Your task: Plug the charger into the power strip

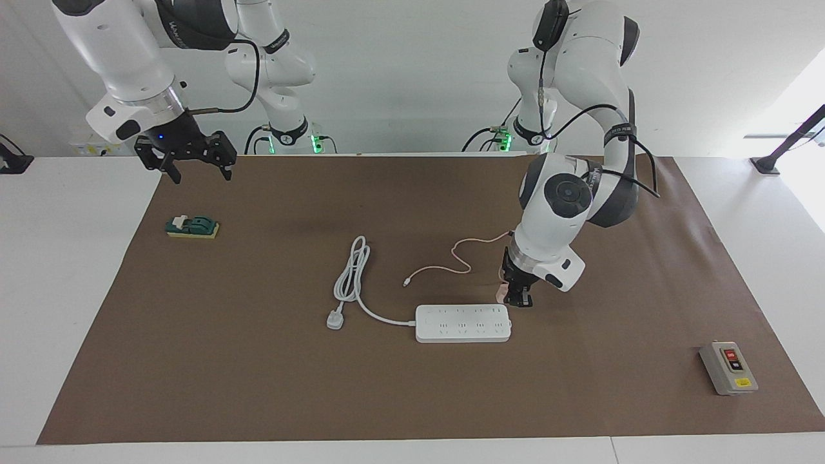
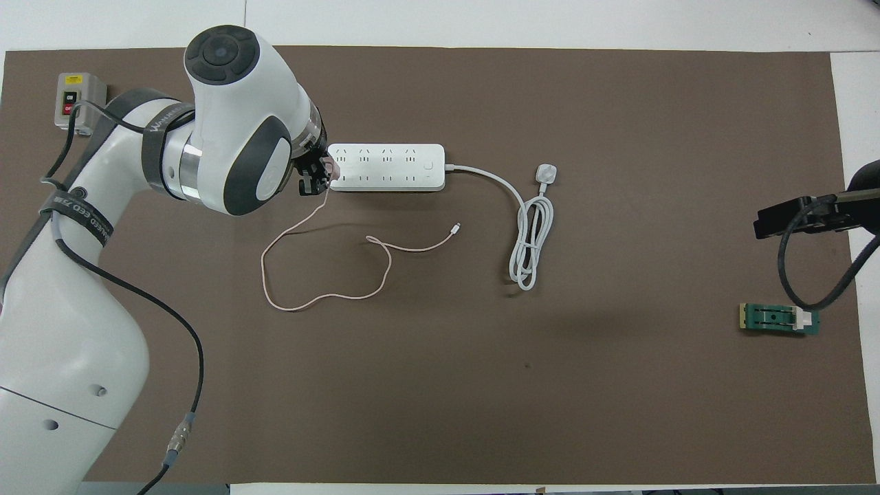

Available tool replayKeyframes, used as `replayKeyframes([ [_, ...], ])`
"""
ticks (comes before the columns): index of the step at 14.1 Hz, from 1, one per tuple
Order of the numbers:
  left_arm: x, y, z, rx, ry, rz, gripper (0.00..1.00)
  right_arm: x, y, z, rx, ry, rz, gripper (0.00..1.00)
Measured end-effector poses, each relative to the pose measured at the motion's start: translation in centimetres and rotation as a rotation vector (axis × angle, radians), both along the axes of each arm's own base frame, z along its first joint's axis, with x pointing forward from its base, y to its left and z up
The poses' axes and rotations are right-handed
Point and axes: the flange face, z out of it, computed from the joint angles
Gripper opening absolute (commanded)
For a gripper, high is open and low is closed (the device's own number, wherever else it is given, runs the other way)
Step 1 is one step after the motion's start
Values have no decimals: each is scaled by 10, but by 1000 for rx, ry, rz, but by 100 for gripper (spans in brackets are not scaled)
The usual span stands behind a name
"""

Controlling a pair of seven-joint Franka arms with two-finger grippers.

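The small pale-pink cube charger (image 1: 501, 294) is held by the left gripper (image 1: 515, 298) fingers, seemingly just above the long white power strip (image 1: 463, 323) end, centre frame. Misaligned prongs could be jammed. The right gripper (image 1: 193, 166) waits, fingers wide, upper left.

The power strip (image 1: 463, 323) lies mid-table on the mat (image 1: 412, 399), its plug (image 1: 334, 319) toward the right arm's end. The charger (image 1: 501, 294), apparently just clear of the strip, sits over its left-arm end; its cable (image 1: 451, 261) lies nearer the robots. The button box (image 1: 728, 368) lies at the left arm's end.
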Motion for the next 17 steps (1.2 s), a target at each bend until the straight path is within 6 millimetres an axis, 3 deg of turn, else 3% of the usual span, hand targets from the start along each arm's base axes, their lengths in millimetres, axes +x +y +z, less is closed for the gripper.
replayKeyframes([
  [11,3,-3,-26,26,-44,40,0,0,0,0,0,0,0,100],
  [17,1,-10,-29,22,-48,33,0,0,0,0,0,0,0,100],
])
